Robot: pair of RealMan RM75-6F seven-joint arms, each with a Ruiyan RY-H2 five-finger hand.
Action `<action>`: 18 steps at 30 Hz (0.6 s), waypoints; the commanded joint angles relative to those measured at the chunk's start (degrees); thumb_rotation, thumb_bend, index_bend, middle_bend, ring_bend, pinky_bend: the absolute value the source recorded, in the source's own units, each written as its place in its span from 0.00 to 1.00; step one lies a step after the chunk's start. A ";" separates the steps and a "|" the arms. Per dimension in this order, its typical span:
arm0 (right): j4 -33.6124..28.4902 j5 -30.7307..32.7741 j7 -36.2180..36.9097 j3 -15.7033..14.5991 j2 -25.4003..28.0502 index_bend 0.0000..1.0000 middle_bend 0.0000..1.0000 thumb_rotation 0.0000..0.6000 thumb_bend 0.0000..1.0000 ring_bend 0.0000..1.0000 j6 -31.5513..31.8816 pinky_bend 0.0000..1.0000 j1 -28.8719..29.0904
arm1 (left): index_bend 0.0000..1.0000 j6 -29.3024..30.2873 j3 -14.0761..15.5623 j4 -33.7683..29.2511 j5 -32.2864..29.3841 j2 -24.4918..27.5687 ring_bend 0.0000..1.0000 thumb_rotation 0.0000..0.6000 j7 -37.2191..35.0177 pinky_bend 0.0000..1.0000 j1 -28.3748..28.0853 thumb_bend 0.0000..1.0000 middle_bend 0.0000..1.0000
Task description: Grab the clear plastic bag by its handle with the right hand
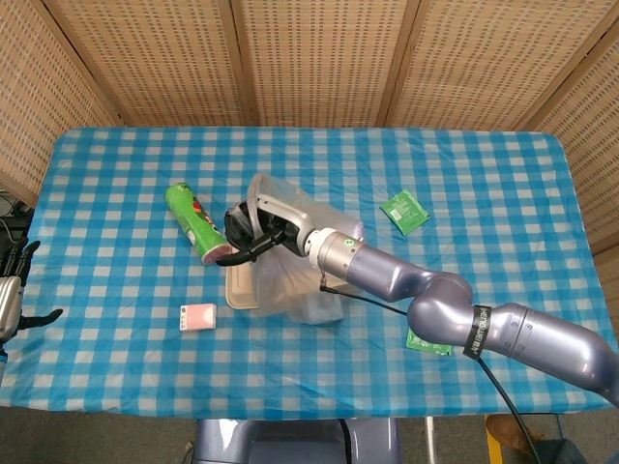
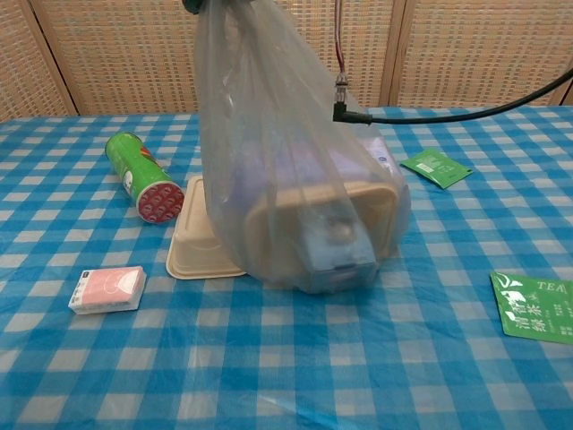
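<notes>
The clear plastic bag (image 2: 295, 179) stands on the checked table, pulled up tall, with a beige food box (image 2: 322, 224) and a small bluish pack inside. My right hand (image 1: 253, 228) is curled around the bag's gathered handle (image 1: 259, 191) above the bag; in the chest view only dark fingers (image 2: 199, 5) show at the top edge, gripping the bunched plastic. My left hand (image 1: 12, 290) is at the far left edge of the head view, off the table, fingers spread and holding nothing.
A green snack can (image 1: 196, 222) lies left of the bag. A beige lid (image 2: 192, 237) lies flat beside the bag. A small pink pack (image 1: 197, 316) sits at front left. Green tea sachets lie at right (image 1: 405, 210) and front right (image 2: 534, 305).
</notes>
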 commanded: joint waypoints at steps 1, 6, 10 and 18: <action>-0.22 1.16 -2.33 -1.99 1.05 0.93 0.92 1.00 0.61 0.92 2.63 0.88 0.74 | 0.00 -0.07 0.03 0.03 -0.04 -0.04 0.00 1.00 0.06 0.00 -0.03 0.00 0.00; -1.25 2.90 -5.03 -4.23 2.89 0.89 0.91 1.00 0.83 0.94 4.95 0.98 1.39 | 0.00 -0.23 0.04 0.06 -0.17 -0.13 0.00 1.00 0.23 0.00 -0.14 0.00 0.00; -2.20 4.47 -7.18 -5.90 4.18 0.89 0.91 1.00 0.91 0.95 7.96 1.00 1.73 | 0.00 -0.25 0.06 0.04 -0.12 -0.17 0.00 1.00 0.27 0.00 -0.19 0.00 0.00; -5.78 10.02 -10.36 -6.56 8.98 0.88 0.91 1.00 0.92 0.95 13.73 1.00 1.85 | 0.00 -0.32 0.15 -0.18 -0.01 -0.10 0.00 1.00 -0.02 0.00 -0.21 0.00 0.00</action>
